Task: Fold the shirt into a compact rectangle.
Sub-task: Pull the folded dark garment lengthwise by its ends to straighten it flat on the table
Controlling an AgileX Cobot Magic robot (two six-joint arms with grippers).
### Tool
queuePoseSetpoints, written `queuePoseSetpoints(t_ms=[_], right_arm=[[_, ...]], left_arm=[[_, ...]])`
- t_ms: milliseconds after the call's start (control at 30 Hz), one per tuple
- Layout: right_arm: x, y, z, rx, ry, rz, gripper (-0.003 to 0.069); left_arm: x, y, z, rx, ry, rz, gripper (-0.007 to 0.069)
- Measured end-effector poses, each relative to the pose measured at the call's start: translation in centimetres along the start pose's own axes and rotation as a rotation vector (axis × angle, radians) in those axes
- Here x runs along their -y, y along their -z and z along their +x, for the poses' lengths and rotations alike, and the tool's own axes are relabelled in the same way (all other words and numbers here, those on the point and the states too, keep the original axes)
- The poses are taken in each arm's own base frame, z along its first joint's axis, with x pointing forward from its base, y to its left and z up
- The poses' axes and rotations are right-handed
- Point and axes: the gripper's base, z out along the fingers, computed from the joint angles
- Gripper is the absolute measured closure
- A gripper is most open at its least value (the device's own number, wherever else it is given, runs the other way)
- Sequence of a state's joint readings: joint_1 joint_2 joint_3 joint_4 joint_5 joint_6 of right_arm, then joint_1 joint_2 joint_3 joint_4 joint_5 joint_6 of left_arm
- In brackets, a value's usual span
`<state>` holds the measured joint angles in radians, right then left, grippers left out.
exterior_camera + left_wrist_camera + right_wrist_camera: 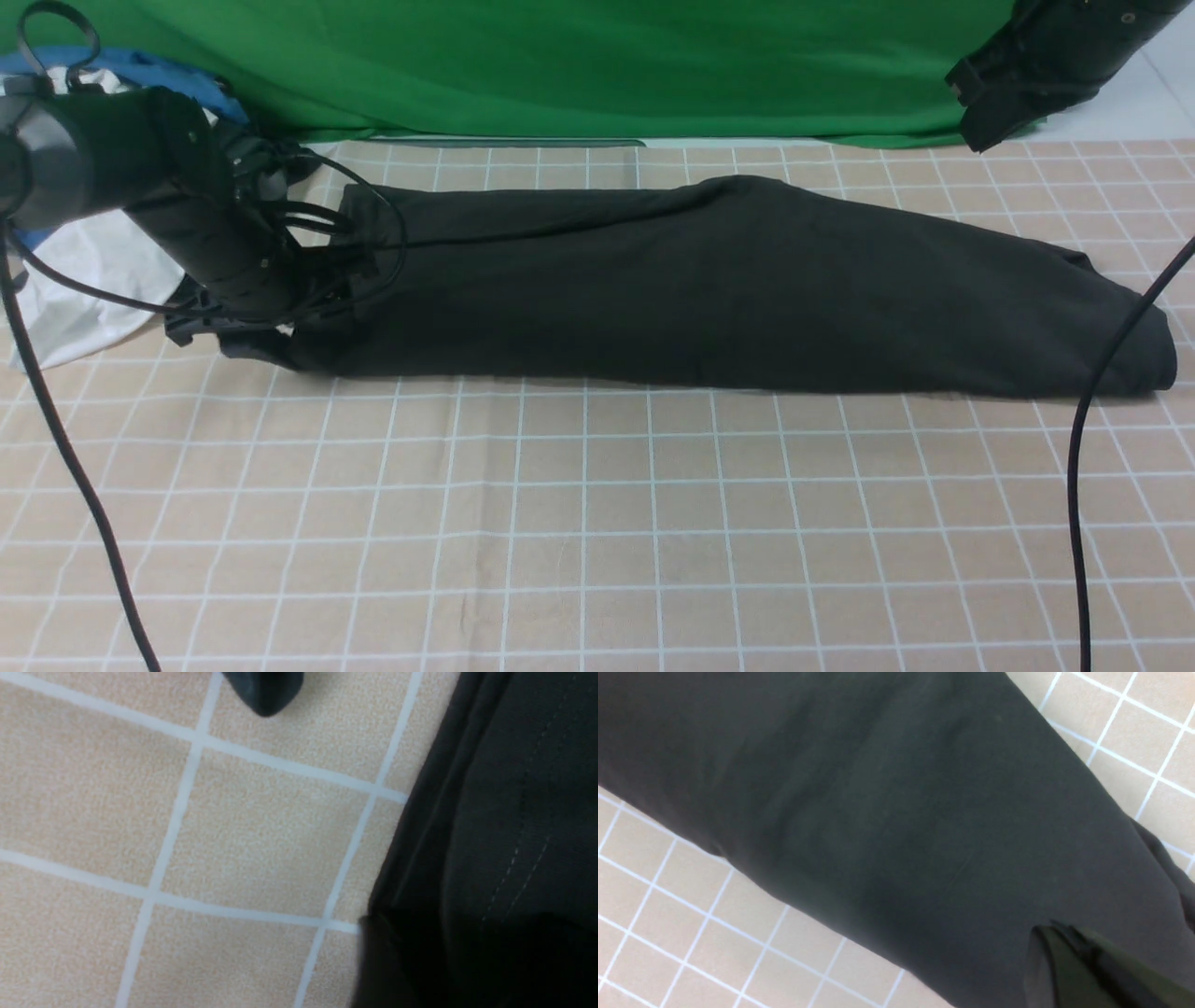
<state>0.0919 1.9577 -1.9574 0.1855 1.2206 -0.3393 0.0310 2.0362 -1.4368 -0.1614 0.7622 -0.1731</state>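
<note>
Jaws of your left pincer (317, 821) stand apart. One dark fingertip (264, 690) sits over the bare checked tablecloth (243, 858), and the other shows as a dark block at the stitched edge of the shirt (514, 812). Nothing is clamped between them, and you cannot tell whether that second finger touches the fabric. In the front view this pincer sits low at the shirt's left end. Your right pincer (1064, 961) is closed on nothing and hangs above the black fabric, while the right arm (1046, 65) is raised at the far right. The shirt lies as one long folded band across the far half of the tablecloth, from the left pincer almost to the right edge. A white garment (75, 280) lies beyond the left arm, and a green backdrop (560, 65) hangs behind.
</note>
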Motion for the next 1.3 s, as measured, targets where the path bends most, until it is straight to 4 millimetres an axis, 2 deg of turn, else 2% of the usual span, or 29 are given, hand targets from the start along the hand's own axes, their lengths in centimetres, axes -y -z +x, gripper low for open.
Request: queuePoseSetpoints(t_ms=[33, 67, 133, 267, 400, 433, 500, 533, 600, 733, 833, 933, 1033, 1067, 1100, 1167, 1200, 1300], right_arm=[[0.1, 0.1, 0.0, 0.001, -0.021, 0.001, 0.062], [0.2, 0.1, 0.1, 0.001, -0.034, 0.002, 0.062], [0.3, 0.4, 0.4, -0.001, -0.055, 0.011, 0.062], [1.1, 1.5, 2.9, -0.06, -0.131, 0.083, 0.062], [2.9, 1.4, 6.0, -0.142, -0.23, 0.131, 0.0609], [4.2, 0.9, 7.7, -0.19, -0.302, 0.14, 0.0587], [6.0, -0.3, 9.6, -0.23, -0.39, 0.153, 0.051], [6.4, -0.5, 10.0, -0.24, -0.404, 0.154, 0.05], [8.5, -2.1, 11.6, -0.269, -0.483, 0.163, 0.034], [11.0, -4.6, 12.6, -0.253, -0.538, 0.186, 0.0124], [12.0, -7.1, 12.8, -0.236, -0.546, 0.19, 0.0055], [12.2, -9.8, 13.0, -0.222, -0.585, 0.142, 0.0073], [12.0, -11.6, 13.2, -0.233, -0.593, 0.07, 0.0129], [11.9, -12.2, 13.4, -0.246, -0.588, 0.051, 0.0169], [11.9, -12.3, 13.4, -0.241, -0.588, 0.042, 0.0242], [12.0, -12.3, 13.5, -0.249, -0.571, 0.041, 0.0431], [12.1, -12.3, 13.6, -0.252, -0.567, 0.04, 0.0498], [11.7, -11.3, 13.7, -0.292, -0.55, 0.03, 0.0597]], left_arm=[[0.0, 0.0, 0.0, 0.004, -0.008, 0.002, 0.0442], [0.0, 0.0, 0.0, 0.002, -0.013, 0.002, 0.0511], [0.0, 0.2, 0.1, -0.01, -0.019, 0.001, 0.0574], [-0.1, 1.5, 0.4, -0.032, -0.04, -0.027, 0.058], [0.0, 3.0, 0.3, -0.004, -0.042, -0.034, 0.058], [0.0, 3.7, 0.3, 0.008, -0.046, -0.033, 0.058], [0.1, 4.5, 0.3, 0.018, -0.048, -0.031, 0.058], [0.1, 4.5, 0.3, 0.017, -0.048, -0.032, 0.058], [0.2, 4.7, 0.3, 0.021, -0.048, -0.03, 0.058], [0.2, 4.7, 0.3, 0.021, -0.05, -0.03, 0.058], [0.2, 4.7, 0.3, 0.021, -0.05, -0.03, 0.058], [0.2, 4.7, 0.3, 0.021, -0.049, -0.03, 0.058], [0.2, 4.7, 0.3, 0.021, -0.049, -0.03, 0.058], [0.2, 4.7, 0.3, 0.021, -0.049, -0.03, 0.058], [0.2, 4.7, 0.3, 0.02, -0.048, -0.028, 0.058], [0.2, 4.8, 0.3, 0.024, -0.049, -0.027, 0.058], [0.2, 4.9, 0.3, 0.022, -0.049, -0.028, 0.058], [0.3, 6.1, 0.5, 0.027, -0.051, -0.024, 0.058]])
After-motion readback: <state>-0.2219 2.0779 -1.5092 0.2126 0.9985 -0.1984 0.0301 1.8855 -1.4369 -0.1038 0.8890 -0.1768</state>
